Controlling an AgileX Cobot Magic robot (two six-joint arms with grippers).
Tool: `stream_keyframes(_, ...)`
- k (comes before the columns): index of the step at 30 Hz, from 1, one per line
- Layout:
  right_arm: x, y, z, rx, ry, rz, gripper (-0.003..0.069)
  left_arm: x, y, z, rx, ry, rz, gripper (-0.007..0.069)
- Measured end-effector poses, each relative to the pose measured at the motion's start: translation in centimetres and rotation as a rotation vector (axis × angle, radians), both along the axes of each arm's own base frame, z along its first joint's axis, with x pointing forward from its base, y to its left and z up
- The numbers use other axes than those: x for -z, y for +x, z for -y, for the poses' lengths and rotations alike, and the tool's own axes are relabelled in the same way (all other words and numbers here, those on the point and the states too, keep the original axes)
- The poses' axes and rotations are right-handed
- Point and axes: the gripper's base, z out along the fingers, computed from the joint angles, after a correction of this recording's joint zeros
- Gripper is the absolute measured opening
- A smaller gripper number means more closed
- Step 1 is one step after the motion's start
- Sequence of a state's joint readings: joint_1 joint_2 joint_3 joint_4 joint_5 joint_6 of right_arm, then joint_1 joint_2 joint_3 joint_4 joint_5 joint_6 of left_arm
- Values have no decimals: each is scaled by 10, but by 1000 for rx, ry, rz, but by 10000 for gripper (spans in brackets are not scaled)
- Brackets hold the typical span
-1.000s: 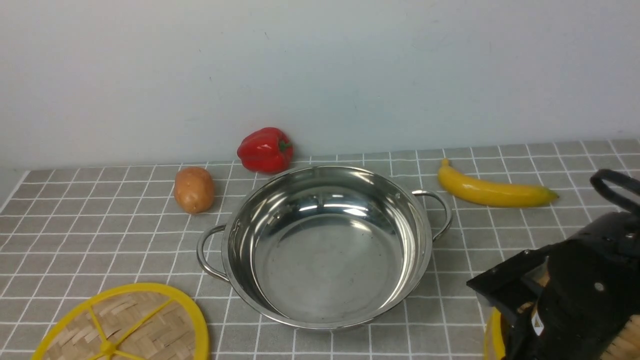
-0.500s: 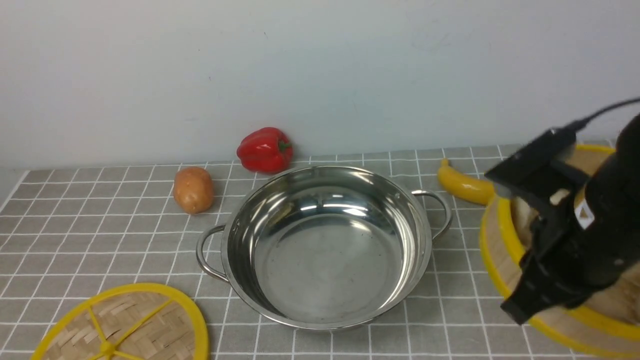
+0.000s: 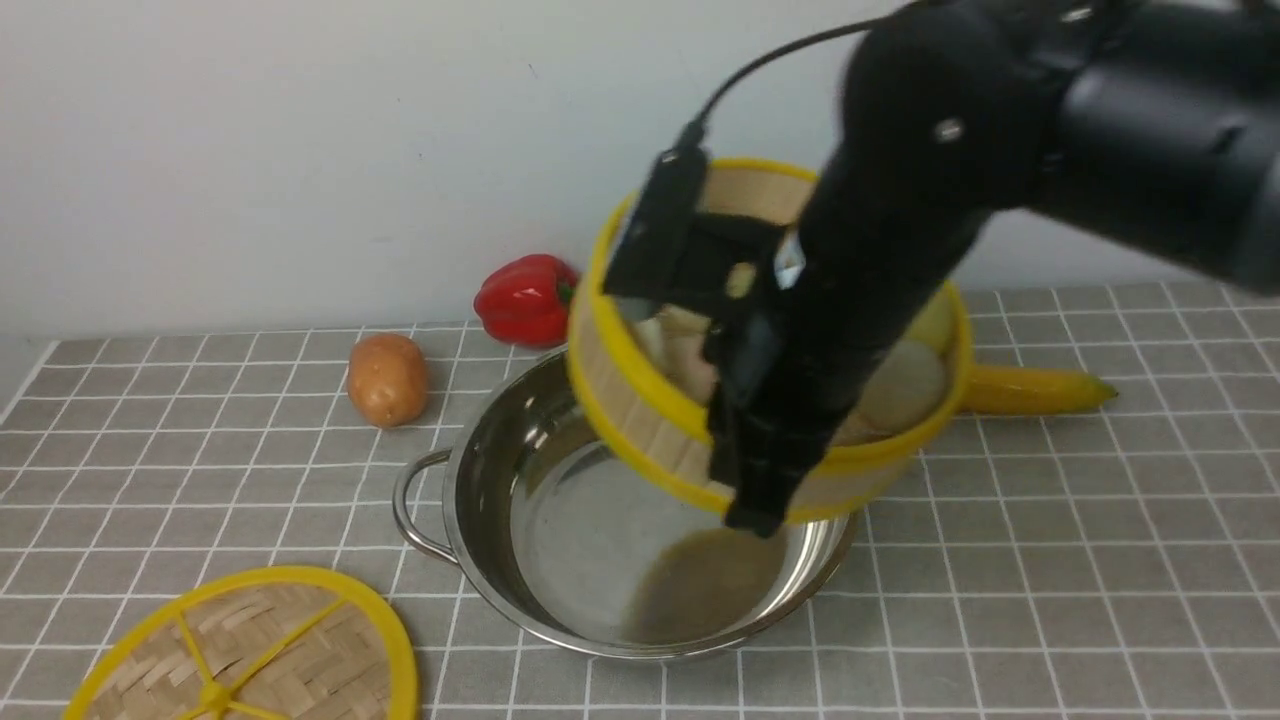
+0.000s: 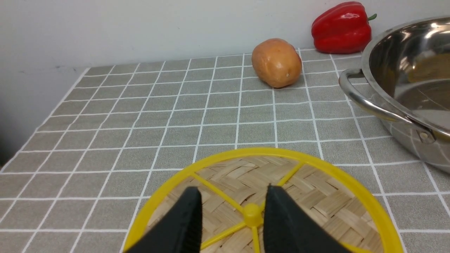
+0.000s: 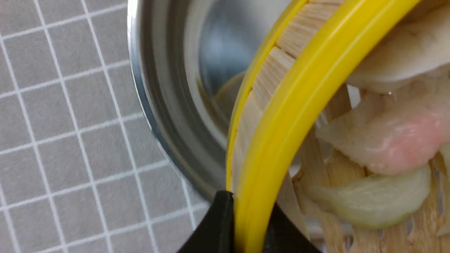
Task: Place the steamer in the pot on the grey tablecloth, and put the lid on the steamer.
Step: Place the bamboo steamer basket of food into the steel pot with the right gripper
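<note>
Right gripper (image 3: 757,500), clamped on the round yellow-rimmed bamboo steamer (image 3: 640,420) wall, just swung it over the shiny steel pot (image 3: 500,470), tilted; lowering comes next.

Bright even light; glare streaks the pot (image 3: 570,540).

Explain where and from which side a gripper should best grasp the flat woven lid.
Likely the hub of the lid, from above: the disc lies flat on the grey tablecloth, so nothing slips under its rim, and the hub faces up.
</note>
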State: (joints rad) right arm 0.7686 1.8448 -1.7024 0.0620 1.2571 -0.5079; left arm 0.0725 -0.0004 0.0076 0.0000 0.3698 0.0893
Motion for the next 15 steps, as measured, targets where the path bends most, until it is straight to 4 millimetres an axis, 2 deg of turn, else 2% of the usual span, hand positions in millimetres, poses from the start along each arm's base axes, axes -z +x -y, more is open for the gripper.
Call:
stream_keyframes(2,15,3,-29,-67,-34,21,69,0,0,0,0,0,0,243)
stream_keyframes(5,38,10,-47,-96,-79,18,69,0,0,0,0,0,0,243)
stream_keyframes(6,40,10,-48,-98,-81,17,69,0,0,0,0,0,0,243)
stream_keyframes(11,82,26,-58,-111,-185,2,67,0,0,0,0,0,0,243)
stream_keyframes(15,92,28,-61,-112,-197,-9,64,0,0,0,0,0,0,243)
